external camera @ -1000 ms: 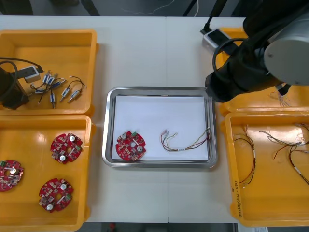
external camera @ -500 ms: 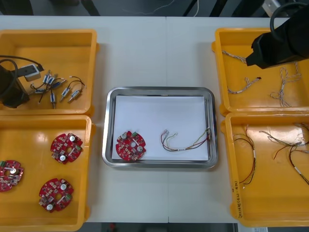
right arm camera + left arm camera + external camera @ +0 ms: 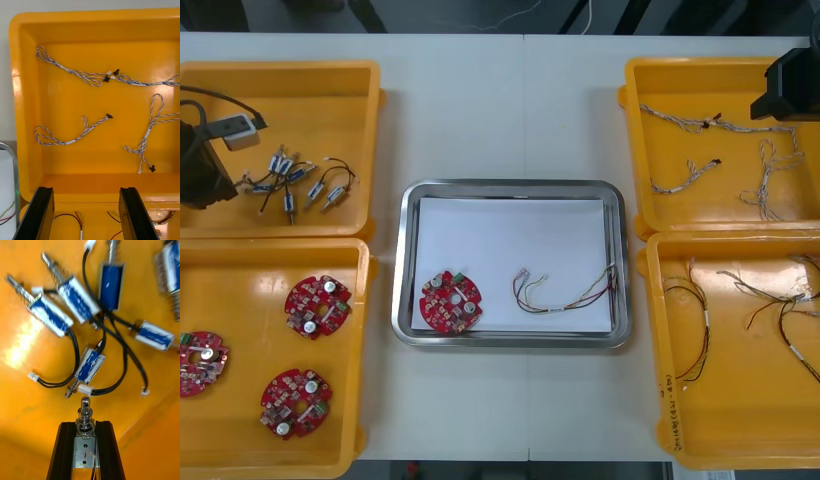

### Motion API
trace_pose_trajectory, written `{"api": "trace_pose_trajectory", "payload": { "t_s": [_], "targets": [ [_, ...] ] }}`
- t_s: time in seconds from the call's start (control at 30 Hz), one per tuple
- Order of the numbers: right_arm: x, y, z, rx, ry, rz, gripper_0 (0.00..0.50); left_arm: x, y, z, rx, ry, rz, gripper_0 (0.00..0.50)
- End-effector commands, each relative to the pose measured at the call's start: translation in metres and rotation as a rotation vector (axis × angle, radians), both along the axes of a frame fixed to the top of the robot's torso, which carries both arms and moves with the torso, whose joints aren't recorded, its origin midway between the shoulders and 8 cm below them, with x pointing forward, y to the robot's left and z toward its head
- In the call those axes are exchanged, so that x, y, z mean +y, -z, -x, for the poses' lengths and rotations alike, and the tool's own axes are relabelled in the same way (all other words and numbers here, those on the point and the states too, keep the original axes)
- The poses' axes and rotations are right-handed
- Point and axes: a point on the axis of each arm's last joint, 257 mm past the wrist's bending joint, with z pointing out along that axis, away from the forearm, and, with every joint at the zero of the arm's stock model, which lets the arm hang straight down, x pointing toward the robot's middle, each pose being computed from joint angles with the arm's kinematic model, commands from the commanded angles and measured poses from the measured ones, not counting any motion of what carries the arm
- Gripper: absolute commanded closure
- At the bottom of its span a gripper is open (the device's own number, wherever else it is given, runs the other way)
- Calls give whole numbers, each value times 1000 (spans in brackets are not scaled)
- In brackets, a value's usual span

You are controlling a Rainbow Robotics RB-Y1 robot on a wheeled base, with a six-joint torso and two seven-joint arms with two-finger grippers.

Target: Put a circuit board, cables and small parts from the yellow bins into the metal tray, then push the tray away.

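Pale, smooth tabletop (image 3: 480, 110) is seen from above, with four glossy yellow bins (image 3: 300, 72) set on it, two at the left and two at the right. Between them a rectangular metal tray (image 3: 510, 186) with a shiny rim and rounded corners is placed, white inside. A round red circuit board (image 3: 450, 301) is laid flat in its near left corner; a thin red and yellow cable (image 3: 572, 296) is curled to the right of it, apart from the board. Three more boards (image 3: 317, 306) are spread in the near left bin (image 3: 250, 285), and thin red and black cables (image 3: 695, 335) in the near right bin (image 3: 740, 400).

The right arm (image 3: 788, 88) is held at the right edge of the far right bin (image 3: 680, 62). In the right wrist view the right gripper (image 3: 87, 192) is shown spread wide with nothing between its fingers, against the rim between the two right bins. Beyond it the blue and white cables (image 3: 71, 129) are resolved as twisted pairs.

The left arm (image 3: 198, 170) is placed over the far left bin (image 3: 330, 110), beside the loose small metal parts (image 3: 305, 185). In the left wrist view the left gripper (image 3: 85, 427) is closed on one small metal part (image 3: 85, 410), its pin and coil spring standing past the fingertips; the others are revealed as blue-wrapped bodies with springs, black leads and white plugs.
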Motion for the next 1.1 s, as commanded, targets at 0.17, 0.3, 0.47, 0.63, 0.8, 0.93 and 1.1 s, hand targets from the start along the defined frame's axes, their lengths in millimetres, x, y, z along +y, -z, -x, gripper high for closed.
{"api": "trace_pose_trajectory", "payload": {
  "t_s": [0.17, 0.3, 0.47, 0.63, 0.8, 0.93, 1.1],
  "targets": [
    [-40, -10, -3, 0, 73, 38, 0, 11, -78, 2, -64, -136, 11, 500],
    [-44, 1, -3, 35, 83, 24, 0, 9, -92, 14, -65, -180, -25, 500],
    [-47, 13, -3, 74, 88, 8, 0, -5, -105, 35, -61, -269, -29, 500],
    [-46, 20, -3, 94, 87, -3, 0, -22, -109, 52, -75, -337, -25, 500],
    [-47, 31, -2, 131, 85, -18, 0, -43, -110, 64, -81, -365, 10, 500],
    [-46, 36, -1, 149, 89, -18, 0, -66, -109, 73, -73, -384, 37, 500],
    [-32, 43, -9, 157, 123, -54, 0, -100, -110, 74, -97, -409, 110, 500]
  ]
}}
